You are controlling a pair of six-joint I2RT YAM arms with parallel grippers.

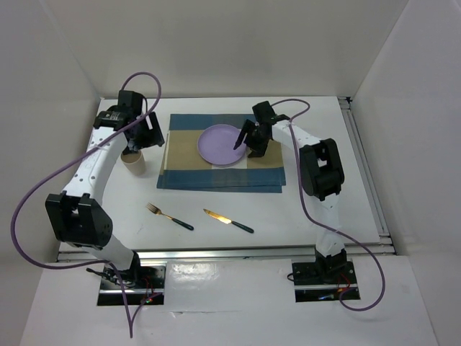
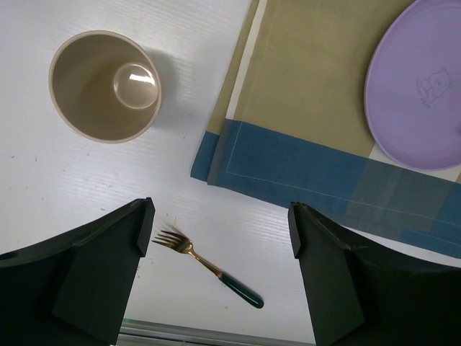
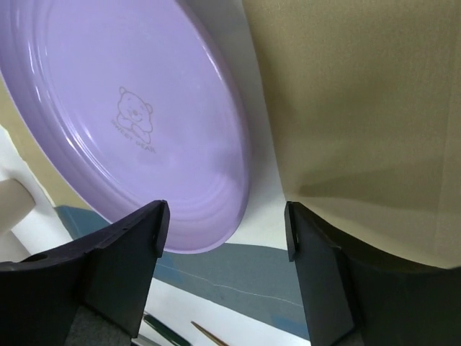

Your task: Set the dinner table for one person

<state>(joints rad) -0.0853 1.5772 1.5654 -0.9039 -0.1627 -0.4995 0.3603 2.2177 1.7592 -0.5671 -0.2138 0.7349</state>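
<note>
Top external view is showing the right fingers [image 1: 241, 138] spread wide and holding nothing, hovering over the purple plate [image 1: 220, 144]; it is hard to tell whether they are grazing its rim. The plate is sitting mid-placemat [image 1: 187, 173], anchoring the setting. The left fingers [image 1: 149, 132] are gaping empty near the beige cup [image 1: 134, 163]. The fork [image 1: 170, 215] and knife [image 1: 227, 220] are lying on the white desk [image 1: 281, 216], well nearside of both fingers, likely awaiting placement.

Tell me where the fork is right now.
In the top view the fork lies on the bare dinner table, left of centre, just nearside of the placemat, with the knife to its right and the cup beyond it.
</note>
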